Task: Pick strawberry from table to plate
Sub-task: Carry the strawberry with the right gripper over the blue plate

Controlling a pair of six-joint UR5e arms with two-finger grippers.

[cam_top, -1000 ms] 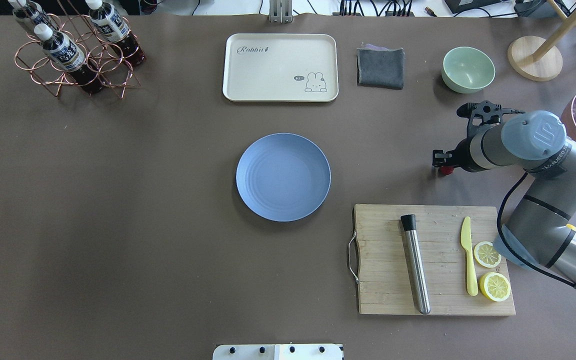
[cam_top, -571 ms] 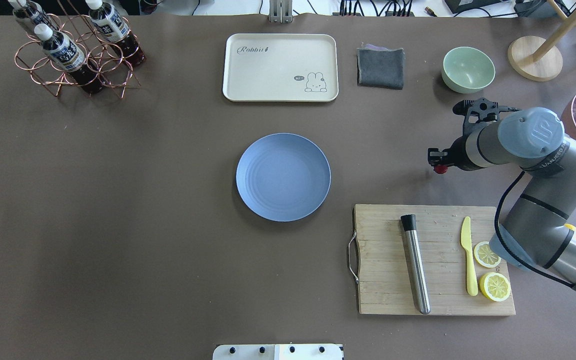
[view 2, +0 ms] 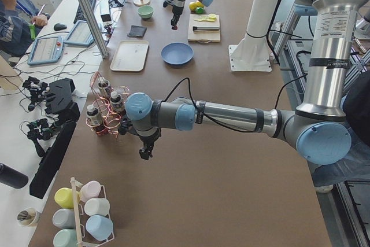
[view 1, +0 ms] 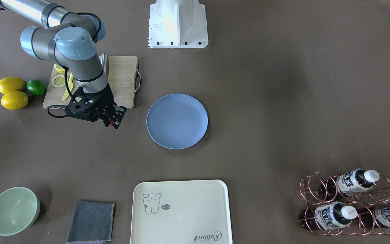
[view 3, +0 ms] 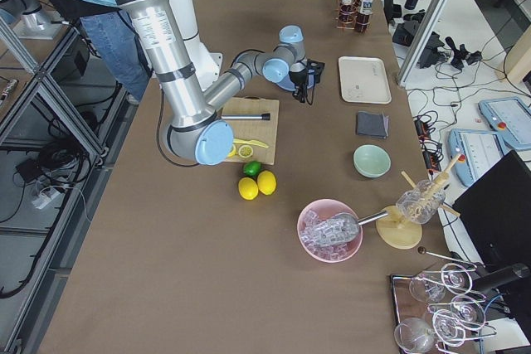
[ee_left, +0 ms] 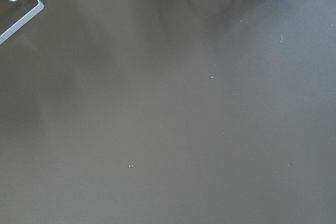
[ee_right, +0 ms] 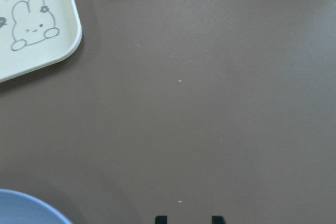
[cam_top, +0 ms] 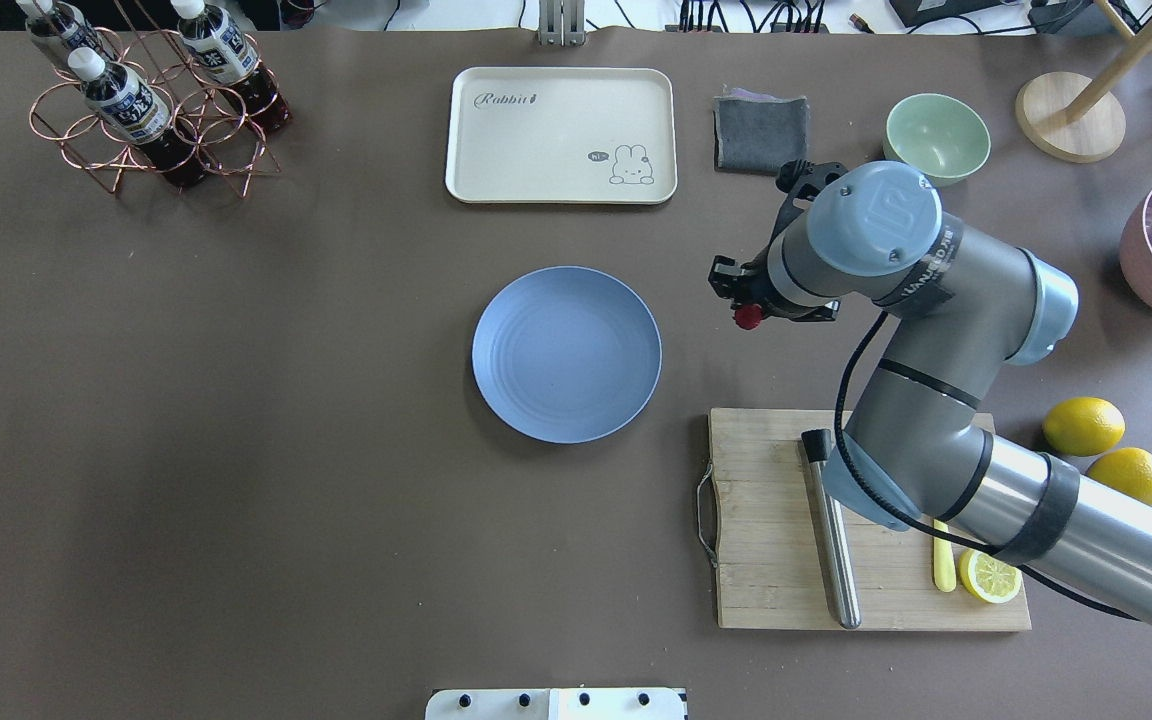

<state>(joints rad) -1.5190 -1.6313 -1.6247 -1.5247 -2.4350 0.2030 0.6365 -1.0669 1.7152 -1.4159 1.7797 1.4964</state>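
Note:
The tiny red strawberry (cam_top: 748, 318) hangs above the grey-brown table (cam_top: 236, 450), a short way right of the light-blue plate (cam_top: 566, 354). My right gripper (cam_top: 747, 312) is shut on it. In the front-facing view the same gripper (view 1: 115, 122) shows a red speck at its tips, left of the plate (view 1: 177, 121). The right wrist view catches two dark fingertips (ee_right: 161, 219) and the plate's rim (ee_right: 26, 211); the berry is hidden there. My left gripper (view 2: 144, 153) hovers over bare table near the bottle rack, seen only in the left side view, so I cannot tell its state.
A wooden cutting board (cam_top: 766, 520) with a steel muddler (cam_top: 831, 530), a yellow knife and a lemon slice (cam_top: 990, 577) lies under the right arm. Two lemons (cam_top: 1083, 425), a cream tray (cam_top: 561, 135), a grey cloth (cam_top: 759, 130), a green bowl (cam_top: 936, 135) and a bottle rack (cam_top: 151, 95) ring the table.
My right arm has swung left toward the plate, carrying the strawberry with it. Its move uncovered the whole lemons and now covers part of the cutting board.

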